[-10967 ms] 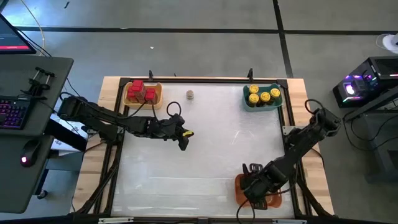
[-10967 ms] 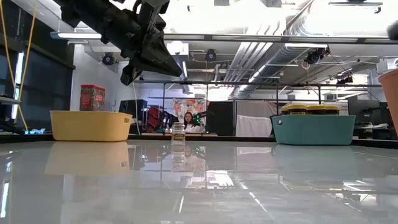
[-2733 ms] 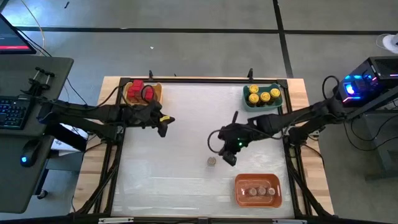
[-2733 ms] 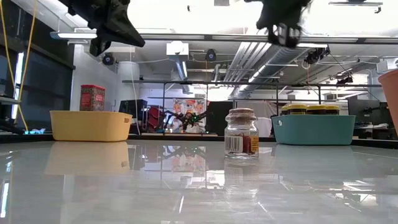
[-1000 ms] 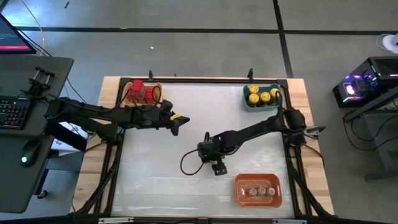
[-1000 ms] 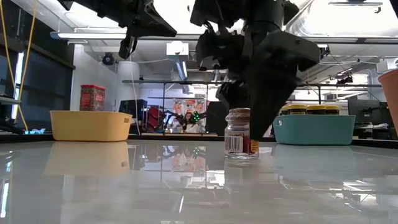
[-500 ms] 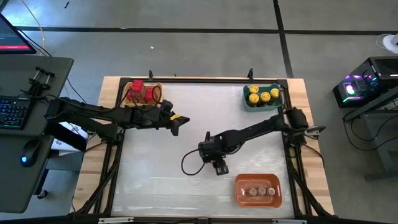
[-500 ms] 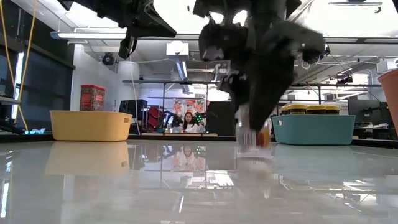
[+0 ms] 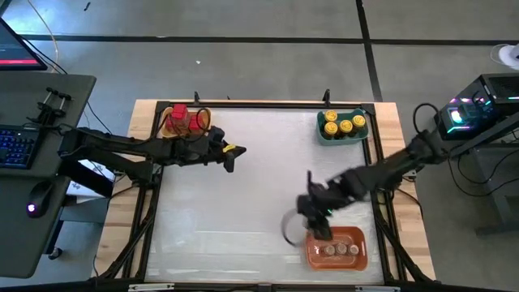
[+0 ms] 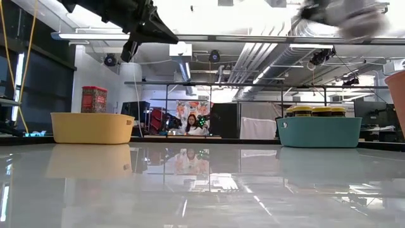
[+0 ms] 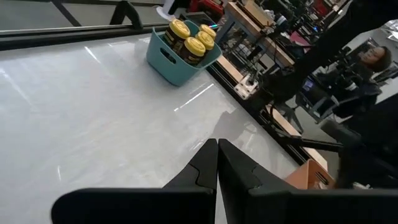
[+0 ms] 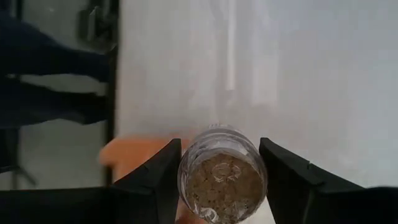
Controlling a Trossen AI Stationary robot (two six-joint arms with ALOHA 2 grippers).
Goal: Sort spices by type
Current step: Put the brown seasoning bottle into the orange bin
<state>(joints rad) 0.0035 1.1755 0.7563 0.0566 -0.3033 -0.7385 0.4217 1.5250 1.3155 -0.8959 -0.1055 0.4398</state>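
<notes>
a small round glass jar of grey-brown spice (image 12: pixel 222 172) is clamped in the right tool (image 9: pixel 319 212), beside the orange plastic tray (image 9: pixel 357 259). next, lowering among its jars is called for. the left tool (image 9: pixel 229 154), pinched shut, waits.

Robotics lab or workshop. Evidence: bare ceiling ducts (image 10: pixel 266 57) and pipes, concrete floor (image 9: pixel 259 69), side desk with keyboard (image 9: pixel 18 148) and mouse, lit computer case (image 9: pixel 466 113), equipment racks, seated person (image 10: pixel 192 125) far behind.
</notes>
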